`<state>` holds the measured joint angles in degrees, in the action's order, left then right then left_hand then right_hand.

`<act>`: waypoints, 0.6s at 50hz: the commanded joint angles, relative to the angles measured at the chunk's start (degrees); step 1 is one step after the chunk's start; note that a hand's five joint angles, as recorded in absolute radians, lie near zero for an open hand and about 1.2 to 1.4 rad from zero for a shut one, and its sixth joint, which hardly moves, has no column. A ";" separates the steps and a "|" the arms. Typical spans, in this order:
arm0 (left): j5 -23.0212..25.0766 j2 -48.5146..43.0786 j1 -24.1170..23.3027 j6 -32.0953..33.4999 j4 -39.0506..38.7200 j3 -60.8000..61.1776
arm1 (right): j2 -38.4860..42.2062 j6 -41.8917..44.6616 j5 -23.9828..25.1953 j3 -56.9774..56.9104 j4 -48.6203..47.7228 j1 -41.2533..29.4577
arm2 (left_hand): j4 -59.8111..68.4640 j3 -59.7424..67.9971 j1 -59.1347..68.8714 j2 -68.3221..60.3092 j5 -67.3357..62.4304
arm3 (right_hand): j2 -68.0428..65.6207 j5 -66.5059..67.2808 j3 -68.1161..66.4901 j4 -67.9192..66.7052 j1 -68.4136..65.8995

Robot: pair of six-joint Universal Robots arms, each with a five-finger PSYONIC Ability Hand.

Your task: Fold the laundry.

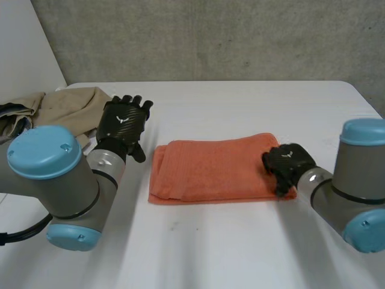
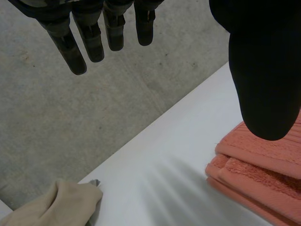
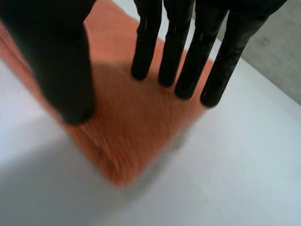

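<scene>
Inspecting the folded towel [image 1: 210, 168] centred on the table [image 1: 240, 102], I judge it soft, light and limp, best pinched at a corner; right hand [image 1: 287, 164] sweeps with partly bent fingers over its right end, left hand [image 1: 123, 123] hovers released.

Camera set-up: one high, two at the wrists.
Head view looks down on the white table [image 1: 228, 253] from behind; left wrist view faces the wall [image 2: 47, 117]; right wrist view sits close over the orange towel [image 1: 210, 171], shared by all.

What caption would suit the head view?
Right hand over end of folded orange towel; left hand open beside beige clothes.
</scene>
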<state>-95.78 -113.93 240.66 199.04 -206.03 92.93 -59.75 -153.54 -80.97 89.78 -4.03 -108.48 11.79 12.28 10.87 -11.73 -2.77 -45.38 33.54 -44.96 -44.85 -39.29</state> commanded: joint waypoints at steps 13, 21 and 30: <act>-0.02 2.92 0.60 -0.14 0.28 2.60 | -0.46 11.42 -4.81 -9.61 -3.88 -5.67 | -1.79 -2.28 -0.87 1.73 2.77 | -34.62 36.46 -35.04 -35.15 -40.71; -0.37 4.33 1.56 -0.14 0.28 4.09 | 5.52 11.42 -1.92 -15.77 -4.76 -22.55 | -1.79 -2.28 -0.87 1.73 2.77 | -34.62 36.46 -35.04 -35.15 -40.71; -0.20 6.09 3.85 -0.14 0.37 5.33 | 12.64 8.79 0.21 -19.82 -3.97 -28.19 | -1.79 -2.28 -0.87 1.73 2.77 | -11.47 13.31 -11.89 -12.00 -17.56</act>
<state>-96.14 -108.75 243.53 198.90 -205.75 97.58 -50.80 -142.55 -79.25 72.01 -8.69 -135.11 11.78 12.28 10.87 -11.73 -2.77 -67.49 57.30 -67.69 -68.29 -57.43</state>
